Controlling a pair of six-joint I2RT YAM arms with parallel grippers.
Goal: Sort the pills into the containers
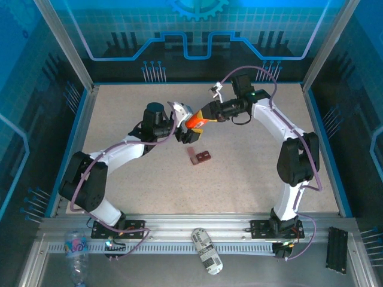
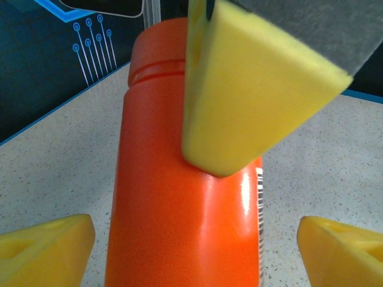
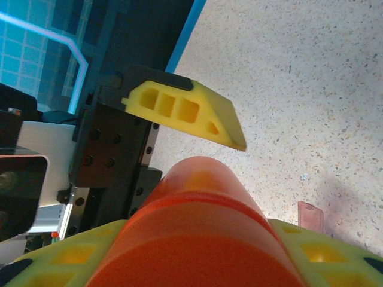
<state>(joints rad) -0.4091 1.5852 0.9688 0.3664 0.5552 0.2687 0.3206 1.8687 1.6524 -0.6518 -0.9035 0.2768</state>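
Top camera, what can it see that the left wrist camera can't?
Top view: the whole left arm and right arm, plus the dark red-brown tray lying on the table. Left wrist view: a close-up of the orange bottle with its ridge and a strip of label. Both: the orange bottle, the speckled table, and the right gripper clamped on the bottle.
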